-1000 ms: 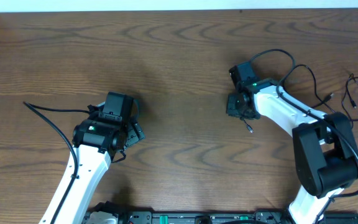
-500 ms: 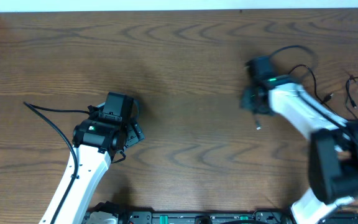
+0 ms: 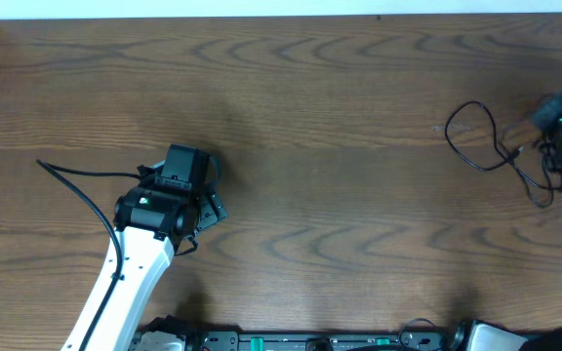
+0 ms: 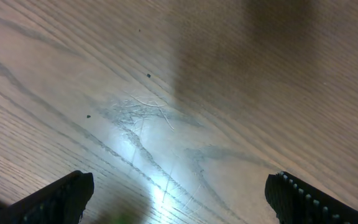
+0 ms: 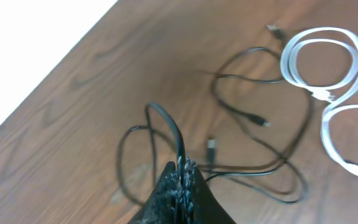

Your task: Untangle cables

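As right pincer (image 5: 180, 169) clamps, cable (image 5: 169, 123) runs leftward

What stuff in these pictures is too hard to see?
White cord: missing from overhead, hidden behind the right arm; right wrist view cuts its lower loop.
Black cords: right wrist view is blurry, so any knot is unclear.
Right gripper: overhead, right edge cuts it off.
Left gripper: left wrist view shows only fingertips.

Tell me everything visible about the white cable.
The white cable is a thin, glossy cord lying flat on the wooden table, wound in two loose loops, one above the other, with a small plug end between them. In the right wrist view it lies right of the black cables; no jaws hold it.
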You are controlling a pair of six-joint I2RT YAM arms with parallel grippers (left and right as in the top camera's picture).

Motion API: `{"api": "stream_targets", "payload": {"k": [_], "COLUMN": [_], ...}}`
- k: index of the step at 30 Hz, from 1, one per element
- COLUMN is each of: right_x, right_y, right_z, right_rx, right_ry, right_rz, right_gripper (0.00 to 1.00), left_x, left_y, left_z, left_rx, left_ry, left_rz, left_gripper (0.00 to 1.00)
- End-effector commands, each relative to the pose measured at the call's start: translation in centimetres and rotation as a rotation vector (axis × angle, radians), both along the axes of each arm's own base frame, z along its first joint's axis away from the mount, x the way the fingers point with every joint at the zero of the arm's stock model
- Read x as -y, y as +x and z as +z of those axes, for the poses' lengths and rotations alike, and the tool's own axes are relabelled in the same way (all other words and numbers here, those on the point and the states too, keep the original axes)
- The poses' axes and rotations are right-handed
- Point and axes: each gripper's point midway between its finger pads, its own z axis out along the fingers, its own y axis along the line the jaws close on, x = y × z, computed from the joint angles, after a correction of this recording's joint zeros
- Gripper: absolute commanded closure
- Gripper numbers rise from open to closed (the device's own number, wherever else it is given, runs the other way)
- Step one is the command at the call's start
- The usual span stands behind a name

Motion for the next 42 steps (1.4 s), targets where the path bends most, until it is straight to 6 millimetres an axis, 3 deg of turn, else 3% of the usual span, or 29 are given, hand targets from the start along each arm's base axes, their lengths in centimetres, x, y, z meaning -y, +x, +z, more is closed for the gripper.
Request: {"api": "stream_targets", "payload": {"k": [1, 4, 5, 7, 15, 22, 25, 30, 33, 36, 42], "right_x": [1.6, 1.8, 1.6, 1.2, -0.5, -6.0, -10.2, -15.5, -17.4, -18.5, -19.1], "right_y": [-0.4, -0.2, -0.1, 0.1, 0.0, 0.6, 1.1, 1.5, 1.0, 0.0, -3.1], "right_z": [-1.3, -1.6, -1.6, -1.6, -2.5, -3.4, -3.0, -2.9, -3.9, -5.1, -7.4], "right_rx": [-0.038, -0.031, -0.026, -0.020, -0.060, -0.060, -0.038, -0.057, -0.136, -0.243, -0.435], "right_ry": [0.002, 0.025, 0.033, 0.049, 0.086, 0.228, 0.246, 0.189, 0.107, 0.020, -0.014], "right_rz": [-0.033, -0.025, -0.016, 0.004, 0.079, 0.366, 0.597, 0.811, 0.852, 0.851, 0.858], "right_gripper": [0.81, 0.21, 0.11, 0.03, 0.03, 0.01, 0.01, 0.01, 0.01, 0.01, 0.01], "left_x": [-0.3, -0.3, -0.3, -0.3, -0.3, 0.1, 1.8, 7.1, 9.2, 9.9, 6.3], "left_y": [-0.2, -0.2, -0.2, -0.2, -0.2, 1.0, 2.8, 6.2, 7.1, 6.7, 2.9], "left_z": [-0.2, -0.2, -0.2, -0.2, -0.2, 0.1, 0.5, 2.4, 2.8, 1.7, -2.8], "left_rx": [-0.010, -0.010, -0.010, -0.009, -0.009, 0.042, 0.111, 0.258, 0.302, 0.258, -0.020], "left_ry": [0.005, 0.005, 0.005, 0.004, 0.004, -0.008, -0.091, -0.272, -0.261, -0.216, -0.058], "left_rz": [0.019, 0.019, 0.019, 0.019, 0.019, 0.016, -0.012, -0.226, -0.363, -0.430, -0.382], "left_gripper": [0.07, 0.07, 0.07, 0.07, 0.07, 0.07, 0.07, 0.07, 0.07, 0.07, 0.06]}}
